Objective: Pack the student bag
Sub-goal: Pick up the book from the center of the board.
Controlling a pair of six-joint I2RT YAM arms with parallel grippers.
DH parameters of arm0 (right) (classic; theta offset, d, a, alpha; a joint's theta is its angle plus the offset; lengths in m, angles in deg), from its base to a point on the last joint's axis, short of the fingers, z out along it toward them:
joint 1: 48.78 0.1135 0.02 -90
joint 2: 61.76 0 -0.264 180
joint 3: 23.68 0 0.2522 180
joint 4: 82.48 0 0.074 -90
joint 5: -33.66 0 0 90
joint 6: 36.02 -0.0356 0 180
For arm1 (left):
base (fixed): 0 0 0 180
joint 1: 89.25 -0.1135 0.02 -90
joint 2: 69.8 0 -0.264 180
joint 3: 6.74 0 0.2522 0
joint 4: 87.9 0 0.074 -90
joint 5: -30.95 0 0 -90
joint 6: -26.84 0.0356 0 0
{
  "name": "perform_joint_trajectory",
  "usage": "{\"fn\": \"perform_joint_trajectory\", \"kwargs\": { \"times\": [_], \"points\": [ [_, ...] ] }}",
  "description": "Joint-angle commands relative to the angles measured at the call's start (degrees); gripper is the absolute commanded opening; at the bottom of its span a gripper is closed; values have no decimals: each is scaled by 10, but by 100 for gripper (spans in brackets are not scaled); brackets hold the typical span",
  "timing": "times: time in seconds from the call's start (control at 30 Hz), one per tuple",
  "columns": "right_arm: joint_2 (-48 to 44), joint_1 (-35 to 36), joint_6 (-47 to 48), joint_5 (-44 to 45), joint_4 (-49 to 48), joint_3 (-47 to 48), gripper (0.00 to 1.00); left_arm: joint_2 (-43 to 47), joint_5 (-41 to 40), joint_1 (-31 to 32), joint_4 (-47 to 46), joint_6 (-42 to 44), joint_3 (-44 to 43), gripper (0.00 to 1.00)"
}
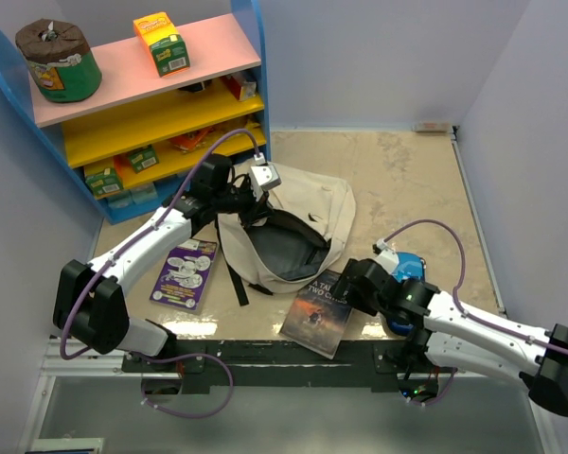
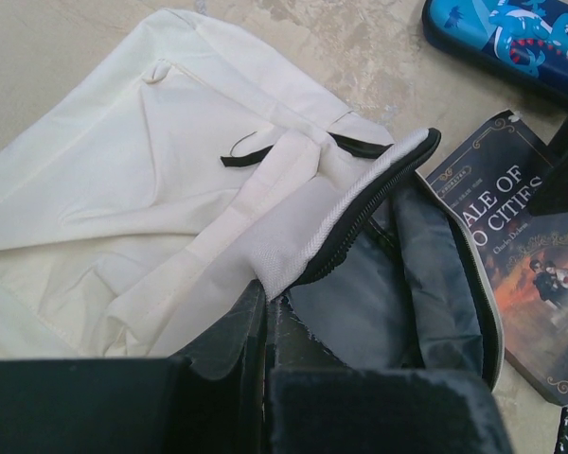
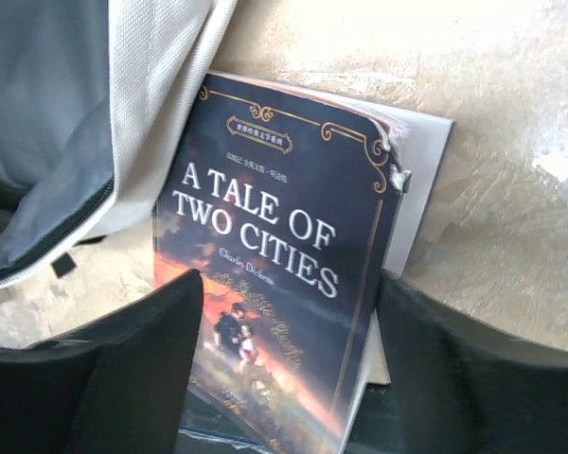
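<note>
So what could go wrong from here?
The right hand straddles the book, and one of its corners is curled; the hand might catch only the cover, or slip off. The left hand pinches the floppy bag by its rim; if that fabric slips, the opening could sag shut.

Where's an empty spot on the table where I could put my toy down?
The biggest bare patch of table is at the far right, beside the student bag and behind the blue pencil case. The near edge is crowded: the purple booklet, the bag, the novel and the pencil case lie close together there.
</note>
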Motion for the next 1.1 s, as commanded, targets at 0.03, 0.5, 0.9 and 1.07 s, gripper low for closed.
{"fn": "perform_joint_trajectory", "kwargs": {
  "times": [0.03,0.5,0.9,1.07],
  "points": [
    [-60,-1,32,3,-144,-41,55,22,29,5,-22,4,-18,0],
    [35,0,87,-27,-288,-96,59,16,32,8,-20,3,-25,0],
    [50,1,90,-3,-164,2,0,23,27,8,-17,8,-19,0],
    [-13,1,130,-17,-87,84,0,16,25,8,-13,7,-35,0]
  ]
}}
